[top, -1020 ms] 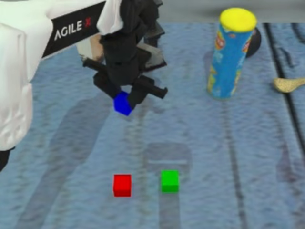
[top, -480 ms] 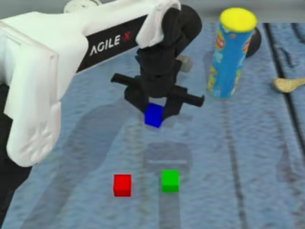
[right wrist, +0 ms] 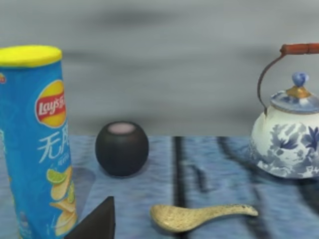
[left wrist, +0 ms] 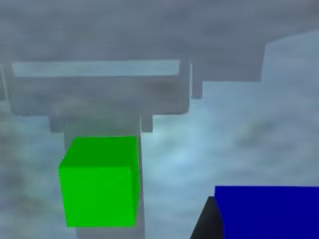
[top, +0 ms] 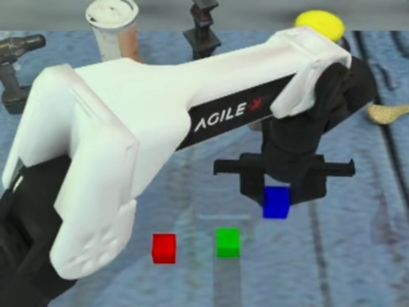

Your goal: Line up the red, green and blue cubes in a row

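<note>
Left gripper [top: 276,192] is clamped on the blue cube [top: 276,202], at one o'clock from the green cube [top: 227,242]; red cube [top: 164,247] at its nine.

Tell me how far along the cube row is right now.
Done: the red cube and green cube sit side by side on the table. In hand: the left gripper holds the blue cube above the table, just right of the green one; the left wrist view shows both. Left: lower it into line at the green cube's right and release. The right arm is out of the top view.
</note>
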